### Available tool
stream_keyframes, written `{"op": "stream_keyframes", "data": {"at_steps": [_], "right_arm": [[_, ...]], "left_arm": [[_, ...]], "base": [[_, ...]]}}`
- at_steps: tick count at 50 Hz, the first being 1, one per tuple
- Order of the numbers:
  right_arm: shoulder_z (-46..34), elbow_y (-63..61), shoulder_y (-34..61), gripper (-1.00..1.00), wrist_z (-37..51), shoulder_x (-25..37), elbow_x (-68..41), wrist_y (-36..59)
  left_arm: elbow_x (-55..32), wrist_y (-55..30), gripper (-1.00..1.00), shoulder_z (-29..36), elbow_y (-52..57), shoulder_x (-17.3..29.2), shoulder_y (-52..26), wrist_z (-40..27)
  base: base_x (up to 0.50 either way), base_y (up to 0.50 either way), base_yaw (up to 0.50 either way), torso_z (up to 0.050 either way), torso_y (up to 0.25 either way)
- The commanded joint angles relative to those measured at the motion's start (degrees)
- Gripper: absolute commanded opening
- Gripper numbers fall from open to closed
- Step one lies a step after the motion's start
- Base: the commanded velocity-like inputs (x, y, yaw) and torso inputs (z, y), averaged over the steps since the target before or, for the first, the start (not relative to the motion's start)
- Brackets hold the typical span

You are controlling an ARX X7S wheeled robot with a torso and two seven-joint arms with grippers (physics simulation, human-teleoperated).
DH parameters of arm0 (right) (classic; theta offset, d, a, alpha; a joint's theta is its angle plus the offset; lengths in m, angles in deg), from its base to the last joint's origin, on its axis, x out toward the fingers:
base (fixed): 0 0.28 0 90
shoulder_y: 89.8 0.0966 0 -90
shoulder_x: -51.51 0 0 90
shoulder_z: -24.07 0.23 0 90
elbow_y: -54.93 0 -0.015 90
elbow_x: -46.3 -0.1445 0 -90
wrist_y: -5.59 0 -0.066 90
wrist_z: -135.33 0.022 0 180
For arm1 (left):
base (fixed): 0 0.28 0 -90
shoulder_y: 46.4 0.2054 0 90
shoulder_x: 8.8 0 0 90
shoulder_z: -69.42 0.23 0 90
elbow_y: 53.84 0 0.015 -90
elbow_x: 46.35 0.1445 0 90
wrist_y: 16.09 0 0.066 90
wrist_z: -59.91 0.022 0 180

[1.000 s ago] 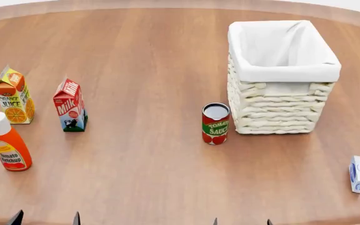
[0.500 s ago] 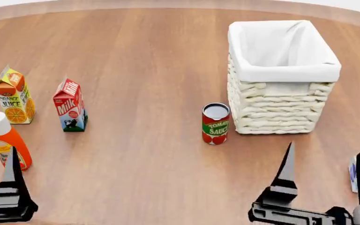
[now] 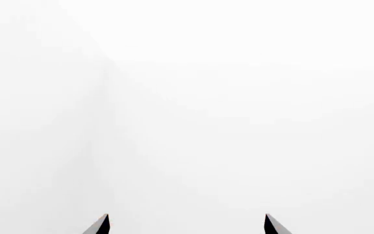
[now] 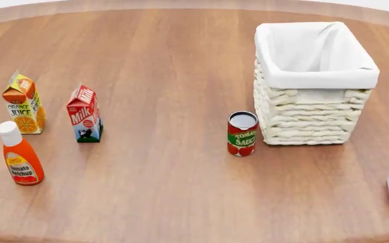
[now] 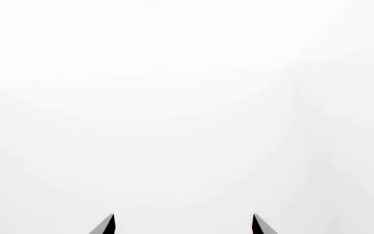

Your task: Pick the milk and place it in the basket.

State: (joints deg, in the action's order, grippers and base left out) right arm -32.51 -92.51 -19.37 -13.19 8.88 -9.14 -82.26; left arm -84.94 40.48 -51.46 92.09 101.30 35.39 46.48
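Upright, milk [image 4: 85,114] stands beside orange juice carton [image 4: 26,104], well apart from basket [image 4: 314,109]; left gripper [image 3: 185,225] and right gripper [image 5: 181,225] fingers spread, grasping nothing.

left hand [image 3: 185,225]: only fingertips in frame | right hand [image 5: 181,225]: likewise | both face blank white

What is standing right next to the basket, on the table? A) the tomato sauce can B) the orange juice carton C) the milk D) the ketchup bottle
A: the tomato sauce can stands upright close by the basket, while the milk and the other two sit far off on the table's left side.
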Motion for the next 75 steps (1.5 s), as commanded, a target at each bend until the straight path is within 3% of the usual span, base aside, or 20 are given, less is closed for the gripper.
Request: {"op": "stream_keyframes", "data": {"at_steps": [1, 25, 47, 75], "right_arm": [[0.4, -2.2, -8.1, 1.0, 3.8, 7.3, 1.4, -9.6], [-3.5, -1.6, -8.6, 1.0, 5.6, 10.5, 4.6, -11.6], [-4.8, -1.6, -10.6, 1.0, 5.7, 11.9, 7.5, -13.4], [-6.0, -1.1, -11.6, 1.0, 5.4, 13.0, 8.8, -14.6]], "left_arm": [[-3.0, -0.8, 1.0, -4.1, 3.3, 1.3, 0.4, -0.9], [-1.5, 2.2, 1.0, -1.0, 1.7, 2.7, 1.7, -1.9], [-1.3, 3.8, 1.0, 0.0, 1.0, 3.5, 2.6, -2.7], [-1.3, 5.0, 1.0, 1.2, 0.6, 4.5, 3.3, -3.8]], "base": [[0.0, 0.5, 0.0, 0.0, 0.0], [0.0, 0.5, 0.0, 0.0, 0.0], [0.01, 0.02, 0.0, 0.0, 0.0], [0.49, 0.0, 0.0, 0.0, 0.001]]}}
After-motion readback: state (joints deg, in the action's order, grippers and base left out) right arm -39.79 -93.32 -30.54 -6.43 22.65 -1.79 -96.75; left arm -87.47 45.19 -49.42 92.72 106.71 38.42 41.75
